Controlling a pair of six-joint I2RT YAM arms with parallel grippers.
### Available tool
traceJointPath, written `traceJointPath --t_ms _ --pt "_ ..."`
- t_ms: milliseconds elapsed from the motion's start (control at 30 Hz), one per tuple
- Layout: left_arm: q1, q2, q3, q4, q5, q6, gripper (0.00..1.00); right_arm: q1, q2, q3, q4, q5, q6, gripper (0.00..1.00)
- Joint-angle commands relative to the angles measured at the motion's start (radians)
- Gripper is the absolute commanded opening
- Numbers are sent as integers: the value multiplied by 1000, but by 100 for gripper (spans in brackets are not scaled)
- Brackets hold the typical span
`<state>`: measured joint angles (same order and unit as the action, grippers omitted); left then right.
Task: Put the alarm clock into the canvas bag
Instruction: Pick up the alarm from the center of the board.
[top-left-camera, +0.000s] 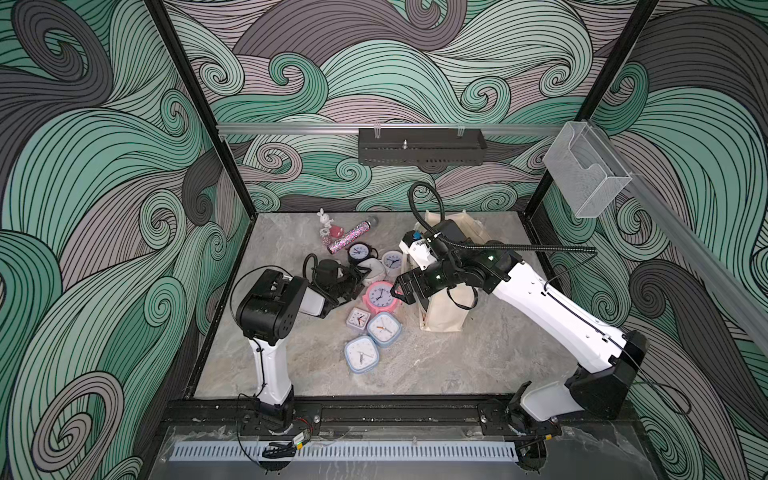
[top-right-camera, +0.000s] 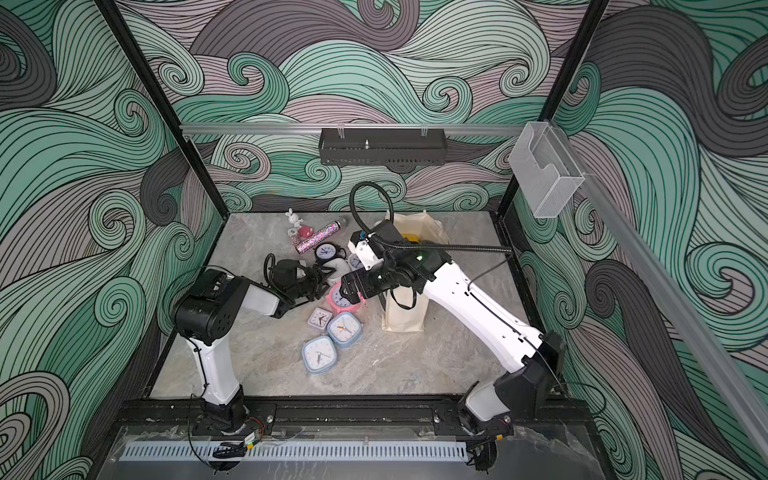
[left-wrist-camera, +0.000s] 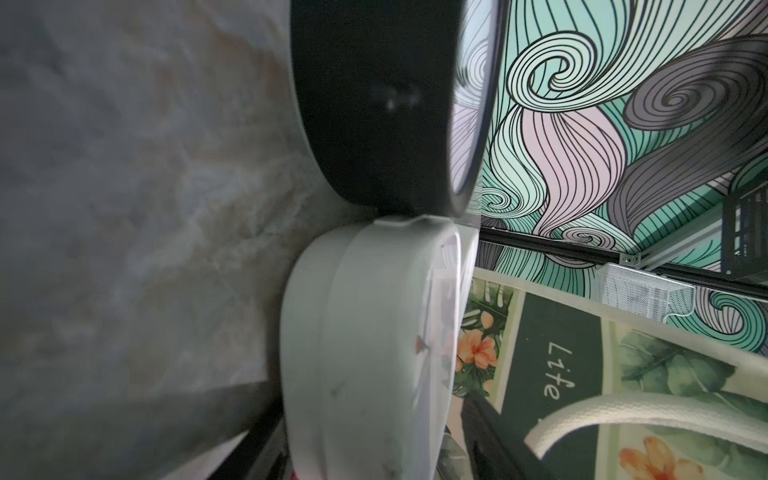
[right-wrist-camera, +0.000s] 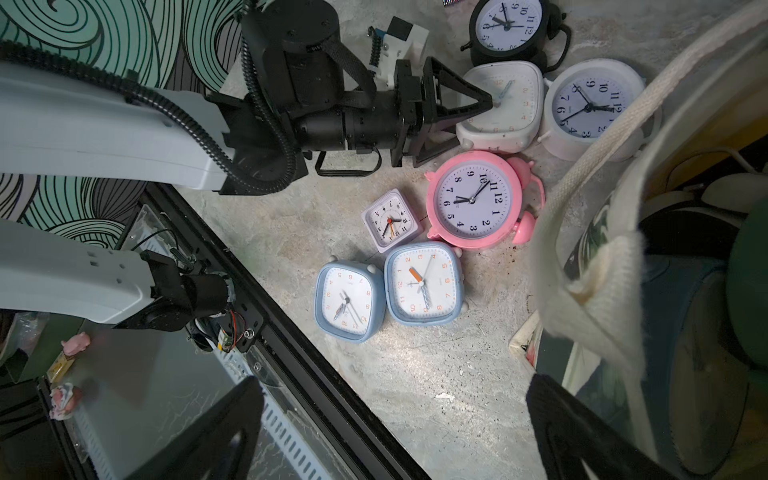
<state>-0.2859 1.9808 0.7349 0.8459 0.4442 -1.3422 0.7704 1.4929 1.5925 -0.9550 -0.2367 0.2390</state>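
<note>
While the right tool (top-left-camera: 401, 292) gapes wide between pink clock (top-left-camera: 379, 296) and canvas bag (top-left-camera: 446, 316), the left tool (right-wrist-camera: 473, 122) straddles a white clock (right-wrist-camera: 507, 112), grip unclear; a lavender clock and two blue ones front them.

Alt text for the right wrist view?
Left gripper with jaws apart at a white square clock, one of seven alarm clocks on the marble table. The cream canvas bag gapes beside the pink clock, right gripper open near its rim.
</note>
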Motion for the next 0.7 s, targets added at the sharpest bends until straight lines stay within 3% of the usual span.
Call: traceJointPath --t_ms 0,467,667 --pt "-9 92 -15 98 -66 -72 59 3 4 29 -22 30 -16 100" --pt "-19 69 78 77 -22 56 36 1 -5 48 -49 63 -18 100" --pt "-19 -4 100 -20 -6 118 32 -2 -18 47 -48 76 -20 100"
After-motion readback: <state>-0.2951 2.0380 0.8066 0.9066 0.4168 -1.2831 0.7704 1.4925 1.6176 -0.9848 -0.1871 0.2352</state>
